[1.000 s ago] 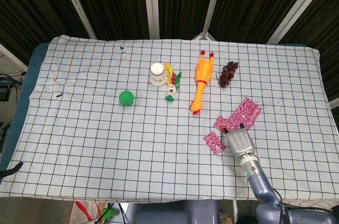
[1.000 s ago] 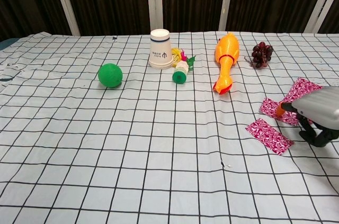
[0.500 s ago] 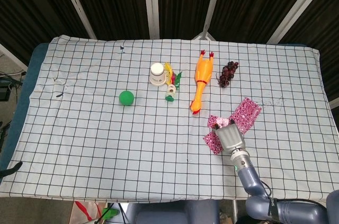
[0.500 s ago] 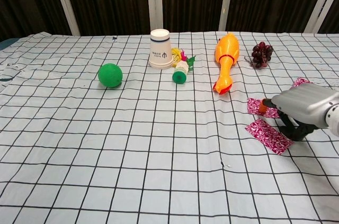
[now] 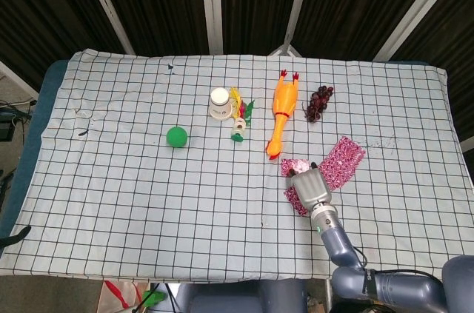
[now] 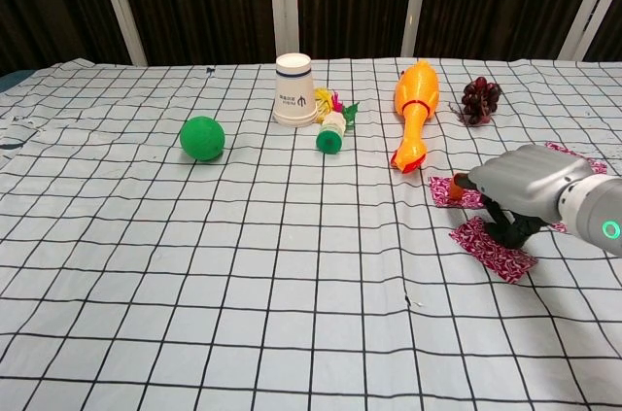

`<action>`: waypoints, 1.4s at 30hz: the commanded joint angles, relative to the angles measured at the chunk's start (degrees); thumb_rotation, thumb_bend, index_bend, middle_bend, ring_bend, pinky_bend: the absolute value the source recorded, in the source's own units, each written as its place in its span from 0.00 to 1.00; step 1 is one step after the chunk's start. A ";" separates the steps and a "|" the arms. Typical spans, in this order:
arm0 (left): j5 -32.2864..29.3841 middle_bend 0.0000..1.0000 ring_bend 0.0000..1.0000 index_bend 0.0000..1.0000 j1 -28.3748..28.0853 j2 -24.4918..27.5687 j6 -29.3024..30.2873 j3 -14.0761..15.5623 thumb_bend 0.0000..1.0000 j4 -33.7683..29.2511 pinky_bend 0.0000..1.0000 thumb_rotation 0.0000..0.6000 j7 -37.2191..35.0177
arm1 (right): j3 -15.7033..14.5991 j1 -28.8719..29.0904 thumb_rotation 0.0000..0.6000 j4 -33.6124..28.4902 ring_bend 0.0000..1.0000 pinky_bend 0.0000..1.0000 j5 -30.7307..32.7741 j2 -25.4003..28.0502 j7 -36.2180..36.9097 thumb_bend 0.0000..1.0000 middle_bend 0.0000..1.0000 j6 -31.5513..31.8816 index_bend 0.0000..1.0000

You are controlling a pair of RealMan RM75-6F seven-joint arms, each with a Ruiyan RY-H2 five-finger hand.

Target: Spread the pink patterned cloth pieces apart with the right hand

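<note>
Pink cloth pieces (image 5: 342, 160) lie near the rubber chicken (image 5: 280, 112) on the counter (image 5: 126, 180). Right hand (image 5: 310, 186) rests on them; I cannot tell if it grips. Spreading looks under way. Next, slide one piece away.

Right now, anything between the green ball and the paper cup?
No. In the head view only bare checkered tablecloth lies between the green ball and the paper cup; the chest view agrees.
</note>
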 commanded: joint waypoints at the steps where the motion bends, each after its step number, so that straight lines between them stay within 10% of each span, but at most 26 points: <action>1: 0.00 0.02 0.05 0.11 -0.04 0.02 -0.10 0.01 0.20 0.03 0.06 1.00 -0.03 | 0.43 0.89 1.00 0.78 0.55 0.23 0.94 -0.85 -0.25 0.56 0.61 -0.48 0.21; 13: -0.32 0.02 0.05 0.11 -0.30 -0.02 -0.55 -0.07 0.20 0.15 0.06 1.00 0.01 | 3.99 4.64 1.00 1.25 0.55 0.23 2.67 -2.04 -0.66 0.56 0.61 1.13 0.21; 23: -0.41 0.02 0.05 0.11 -0.28 0.32 -0.71 -0.08 0.20 0.11 0.06 1.00 -0.81 | 3.53 0.93 1.00 -12.10 0.51 0.23 -0.15 8.18 1.14 0.56 0.48 9.06 0.12; 32: 0.79 0.02 0.05 0.11 -0.16 0.38 -0.52 0.49 0.20 -0.23 0.06 1.00 -0.89 | -6.22 -11.54 1.00 -27.32 0.26 0.16 -16.16 21.33 11.29 0.54 0.14 21.01 0.02; 42: 1.66 0.02 0.05 0.11 0.20 1.06 -0.11 0.79 0.20 -0.14 0.06 1.00 -2.55 | -17.63 -24.46 1.00 -17.42 0.19 0.11 -39.85 24.76 29.75 0.54 0.11 33.06 0.02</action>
